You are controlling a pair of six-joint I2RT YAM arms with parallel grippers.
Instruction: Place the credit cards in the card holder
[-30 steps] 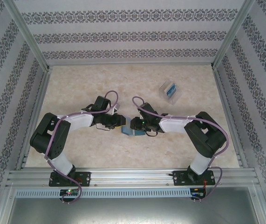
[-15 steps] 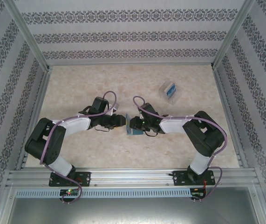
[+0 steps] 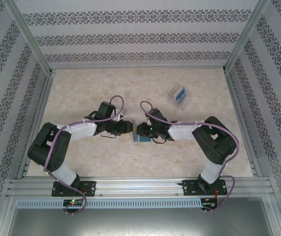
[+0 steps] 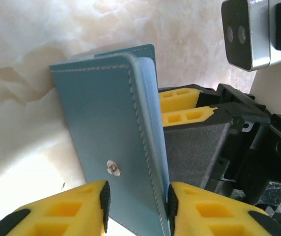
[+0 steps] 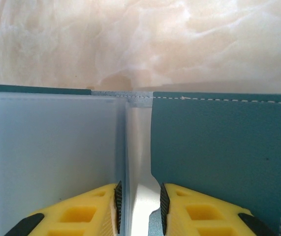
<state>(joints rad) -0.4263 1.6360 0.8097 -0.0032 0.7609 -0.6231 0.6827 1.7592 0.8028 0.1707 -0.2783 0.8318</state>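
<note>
Top camera sits high behind the two arm bases, looking down and forward over the whole table from far out, the wallet small at centre. Left wrist camera is right up close, peering along the left gripper at the wallet. Right wrist camera, closer yet, looks past the right gripper at its clear pockets. All three share that wallet, and the left wrist view also catches the right gripper facing it.
</note>
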